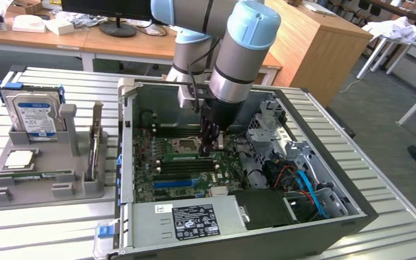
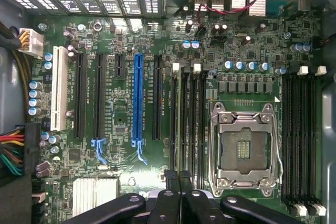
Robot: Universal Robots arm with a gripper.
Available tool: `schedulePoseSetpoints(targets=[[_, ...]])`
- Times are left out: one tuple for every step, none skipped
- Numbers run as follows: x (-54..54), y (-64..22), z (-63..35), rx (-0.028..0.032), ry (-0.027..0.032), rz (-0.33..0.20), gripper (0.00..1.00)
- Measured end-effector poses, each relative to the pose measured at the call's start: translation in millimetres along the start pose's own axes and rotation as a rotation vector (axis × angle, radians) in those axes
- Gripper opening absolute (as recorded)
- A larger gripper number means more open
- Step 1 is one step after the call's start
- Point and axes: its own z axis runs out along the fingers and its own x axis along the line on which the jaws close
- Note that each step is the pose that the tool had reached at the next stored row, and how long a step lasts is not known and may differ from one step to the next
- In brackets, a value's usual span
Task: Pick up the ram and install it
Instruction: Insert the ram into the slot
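**Slatted table point(image 1: 41, 227), open case point(image 1: 352, 216): seating memory**

Over the board point(image 2: 116, 124) the claw point(image 2: 178, 179) is closed, fingertips together. The ram point(image 2: 177, 124) seems to stand edge-on in a slot beside the socket point(image 2: 242, 148), under those tips. Press straight down, evenly, keeping it upright, until the clips point(image 2: 176, 67) latch.

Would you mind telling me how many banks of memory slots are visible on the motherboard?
2: one bank between the CPU socket and the blue expansion slot, the other bank on the socket's opposite side. None looks hidden.
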Motion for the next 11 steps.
schedulePoseSetpoints(targets=[[0.0,0.0,0.8,0.0,0.0,0.0,0.11],[0.0,-0.1,1.7,0.0,-0.0001,0.0,0.11],[0.1,-0.1,2.4,0.0,0.0,0.0,0.11],[0.1,-0.1,3.1,0.0,0.0,0.0,0.11],[0.1,-0.1,3.6,0.0001,-0.0001,0.0,0.11],[0.2,-0.1,3.7,0.0,0.0001,0.0,0.11],[0.2,-0.2,3.7,0.0,0.0002,0.0,0.11],[0.2,-0.1,3.7,0.0,0.0002,0.0,0.11],[0.2,-0.1,3.7,0.0,0.0002,0.0,0.11],[0.2,-0.1,4.0,0.0001,0.0,0.0,0.11],[0.4,-0.1,4.3,0.0002,-0.0002,0.0,0.11]])
